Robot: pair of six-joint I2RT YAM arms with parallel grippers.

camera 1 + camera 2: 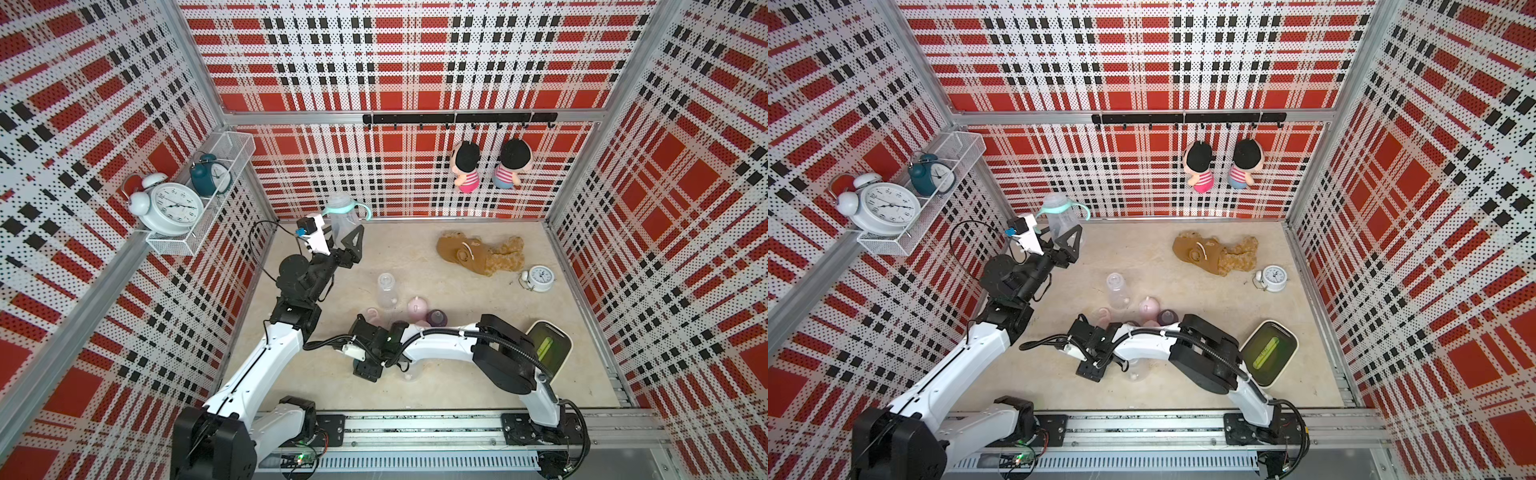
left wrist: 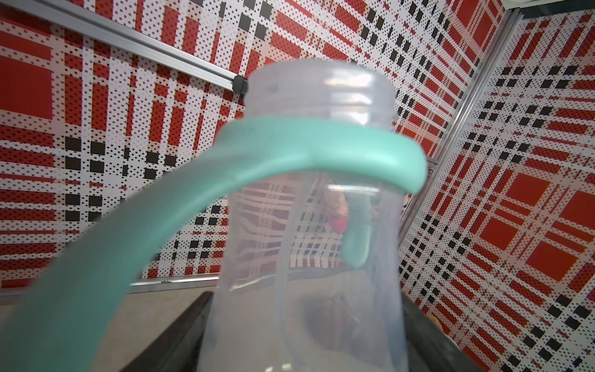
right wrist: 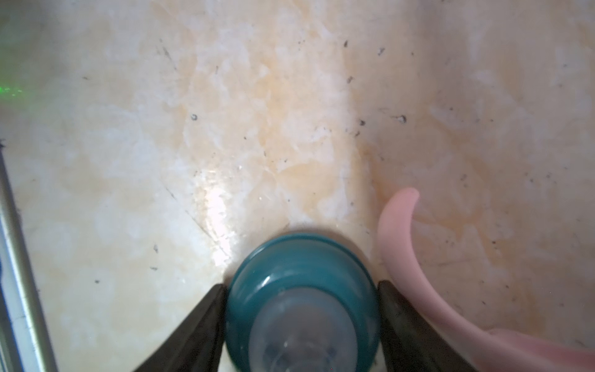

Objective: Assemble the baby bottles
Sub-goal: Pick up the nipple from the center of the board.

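We see the clear bottle (image 1: pixel 344 227), with its teal handle ring (image 2: pixel 322 141) seated round the shoulder, raised above the far left corner of the bench (image 1: pixel 457 386). The left pincer (image 1: pixel 338 242) is clamped tight on the lower part of its body. Its long axis runs roughly upright, and the threaded neck on top is bare.

The part we judge it wants next, the teal teat collar (image 3: pixel 289 257), sits on the bench near the middle of the front edge, well apart from the bottle. The right pincer (image 3: pixel 301 286) is down over it with a finger pressed to each side, so we read it as gripping the collar. A pink handle ring (image 3: pixel 399 251) lies just beside it.

The collar must rise, travel to the far left and meet the neck squarely along that axis.
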